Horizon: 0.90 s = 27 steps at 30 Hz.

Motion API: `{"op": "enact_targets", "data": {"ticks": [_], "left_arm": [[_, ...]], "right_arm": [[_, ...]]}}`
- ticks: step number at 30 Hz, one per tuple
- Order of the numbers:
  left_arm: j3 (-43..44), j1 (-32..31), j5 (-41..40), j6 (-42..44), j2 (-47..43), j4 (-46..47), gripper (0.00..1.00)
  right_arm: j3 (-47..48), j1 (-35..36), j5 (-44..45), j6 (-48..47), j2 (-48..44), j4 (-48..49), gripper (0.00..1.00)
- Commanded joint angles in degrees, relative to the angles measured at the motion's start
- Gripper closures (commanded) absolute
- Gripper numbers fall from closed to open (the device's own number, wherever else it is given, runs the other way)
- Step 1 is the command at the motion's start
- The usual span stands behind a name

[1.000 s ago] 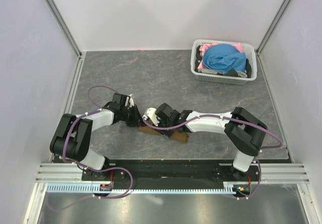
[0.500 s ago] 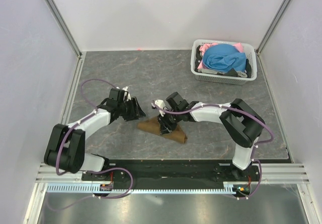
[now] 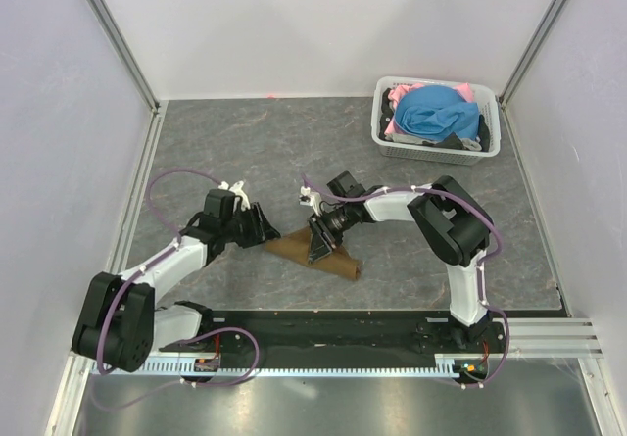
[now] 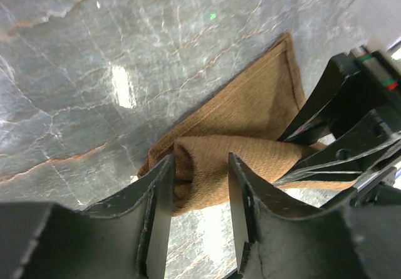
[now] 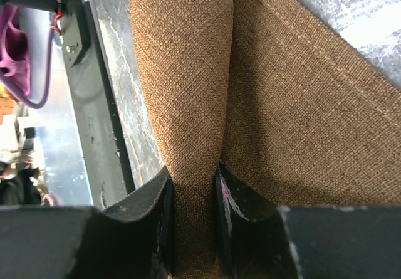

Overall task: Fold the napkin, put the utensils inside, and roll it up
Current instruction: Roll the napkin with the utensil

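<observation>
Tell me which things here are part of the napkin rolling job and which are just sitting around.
Job: the napkin, partly rolled; left hand, closing on the end of the roll, and right hand, gripping the roll. No fork shows.
Lying about: the white basket, far right, holding a blue cloth and a pink cloth.

napkin (image 4: 241, 131): brown cloth, coarse weave, matt, stitched hem
table (image 4: 94, 53): grey veined stone look, smooth, glossy with white glare
left gripper fingers (image 4: 243, 197): black plastic, smooth, faint sheen
basket (image 3: 431, 150), upper right of the frame: white plastic lattice
clothes (image 3: 436, 113): soft blue and pink cloth
</observation>
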Motion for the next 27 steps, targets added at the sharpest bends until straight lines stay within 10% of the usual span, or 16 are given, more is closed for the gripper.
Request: {"op": "enact_targets", "data": {"ticks": [1,9,27], "left_arm": [[-1.4,-0.1,2.3,0.5,2.6,6.2,0.61],[-0.5,-0.1,2.6,0.1,8.9,6.8,0.98],[5.4,-0.1,5.6,1.6,18.1,-1.8,0.98]], "right_arm": [[-0.8,0.4,3.9,-2.2,3.9,-5.5,0.66],[-0.8,0.4,10.1,-0.8,-0.2,-5.9,0.48],[-5.7,2.2,28.5,-1.5,-19.4,0.7,0.23]]}}
